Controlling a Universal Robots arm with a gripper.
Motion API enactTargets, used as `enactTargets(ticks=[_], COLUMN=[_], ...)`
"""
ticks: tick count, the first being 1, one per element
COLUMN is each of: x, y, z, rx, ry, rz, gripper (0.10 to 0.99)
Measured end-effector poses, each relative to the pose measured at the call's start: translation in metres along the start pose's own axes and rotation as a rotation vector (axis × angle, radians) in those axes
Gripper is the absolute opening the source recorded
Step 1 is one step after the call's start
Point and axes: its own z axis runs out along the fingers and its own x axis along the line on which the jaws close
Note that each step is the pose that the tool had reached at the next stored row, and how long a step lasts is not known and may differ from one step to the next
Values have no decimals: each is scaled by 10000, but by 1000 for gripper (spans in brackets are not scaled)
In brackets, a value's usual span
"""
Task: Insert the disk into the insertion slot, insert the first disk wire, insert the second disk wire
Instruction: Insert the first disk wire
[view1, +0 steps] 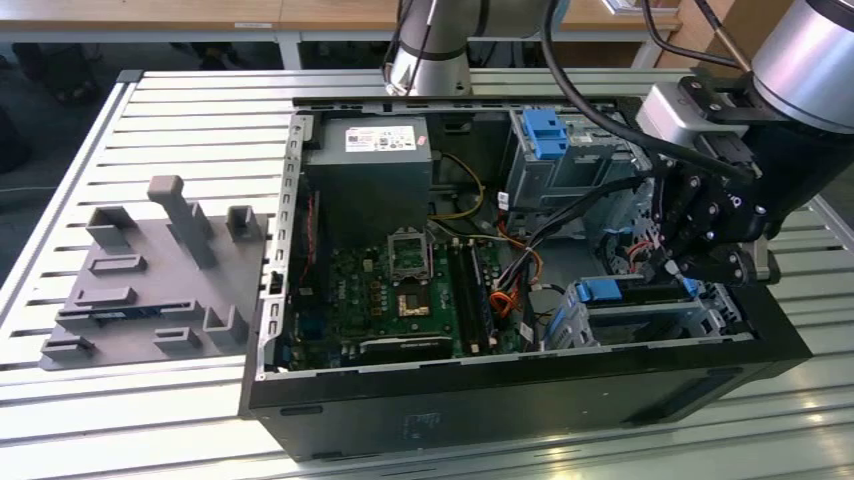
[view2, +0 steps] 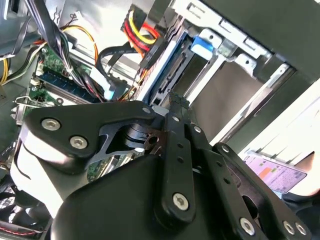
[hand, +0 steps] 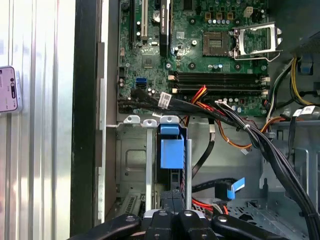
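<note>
Starting at the exterior view's left, a grey block with pegs (view1: 147, 270) sits on the slatted tabletop (view1: 80, 130), just beside the open computer case (view1: 507, 400). Inside the case the green motherboard (view1: 400, 290) lies flat, and the grey power supply box (view1: 380, 160) is at its far end. Next along is the taller metal bay (view1: 547, 165) with a blue bracket on top.

Then there's the drive cage (view1: 627, 325) in the near corner, at the exterior view's right. The disk (view1: 621, 292) is already sitting in it. In the first wrist view you can see its blue frame (hand: 171, 152) standing on edge between the cage's metal rails (hand: 150, 165). A black cable with a blue plug (hand: 234, 186) lies loose on the case floor near the cage, apart from the disk, and a bundle of red, orange and black wires (hand: 220, 107) runs across above it.

The pincer (view1: 674, 270) hangs right over the cage, tips down at the disk's edge (hand: 172, 192). Its fingers look pressed together in both wrist views. I honestly can't tell if anything thin is pinched between them or if they're touching the disk.
</note>
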Motion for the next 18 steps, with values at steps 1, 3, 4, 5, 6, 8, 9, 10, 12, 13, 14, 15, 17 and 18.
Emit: enactTargets(ticks=[1, 3, 4, 5, 6, 8, 9, 10, 12, 13, 14, 15, 17, 18], x=[-1, -1, -1, -2, -3, -8, -11, -14, -20, -27, -34, -41, -55, -63], y=[-10, -14, -13, -14, -14, -13, -12, -12, -15, -21, -27, -35, -58, -71], z=[-1, -4, -11, -21, -33, -59, -68, -75, -82, -82, -83, -83, -85, -85], rx=[0, 0, 0, -1, 0, 0, 0, -1, 0, -1, -1, -1, 0, 0], ry=[1, 1, 2, 1, 1, 1, 0, 1, 0, -1, 0, 0, 1, 1], rz=[0, 1, 2, 1, 0, 0, 0, 0, -1, -2, -1, 1, 2, 4], gripper=[106, 106, 106, 106, 106, 106, 106, 106, 106, 106, 106, 106, 106, 106])
